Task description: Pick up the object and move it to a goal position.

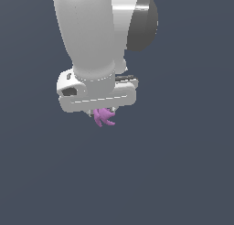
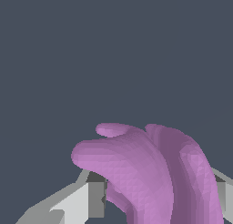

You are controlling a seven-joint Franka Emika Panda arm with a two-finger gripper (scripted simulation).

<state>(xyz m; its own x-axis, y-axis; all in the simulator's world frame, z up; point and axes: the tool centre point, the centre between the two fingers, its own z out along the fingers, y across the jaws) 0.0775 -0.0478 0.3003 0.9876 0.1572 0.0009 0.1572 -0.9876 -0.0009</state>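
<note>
The object [image 1: 104, 116] is a small purple-pink lump with stubby prongs, hanging just under the white hand of the arm in the exterior view. My gripper [image 1: 101, 113] is shut on it; the fingers are mostly hidden behind the hand's body. In the wrist view the object [image 2: 150, 173] fills the near field, its rounded prongs pointing away from the camera, with one grey finger [image 2: 93, 198] on one side and the other finger [image 2: 221, 196] on the other, both pressed against it.
Only a flat dark blue-grey background surrounds the arm [image 1: 91, 36] in both views. No table edge, container or other item shows.
</note>
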